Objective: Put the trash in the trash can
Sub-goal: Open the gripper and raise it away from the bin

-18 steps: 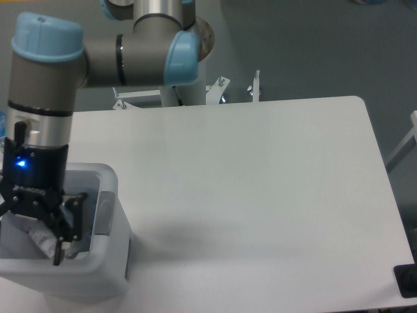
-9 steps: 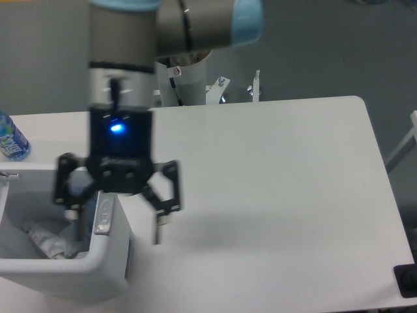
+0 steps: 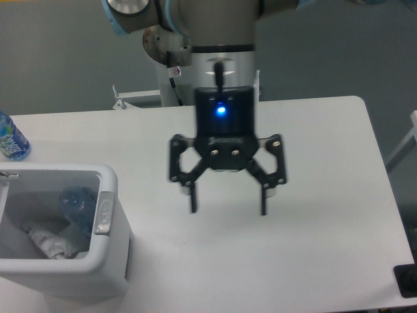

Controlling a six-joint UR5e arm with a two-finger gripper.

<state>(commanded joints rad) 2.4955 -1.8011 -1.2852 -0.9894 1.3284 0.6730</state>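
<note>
Two fingers wide apart — tool [image 3: 228, 207] empty

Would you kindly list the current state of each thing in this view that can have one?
gripper: open, fingers spread, holding nothing, above the table.
trash can: upright, no lid, holding trash.
crumpled wrapper: lying inside the trash can.
crushed bottle: lying inside the trash can.
blue-labelled water bottle: upright on the table, outside the trash can.
</note>
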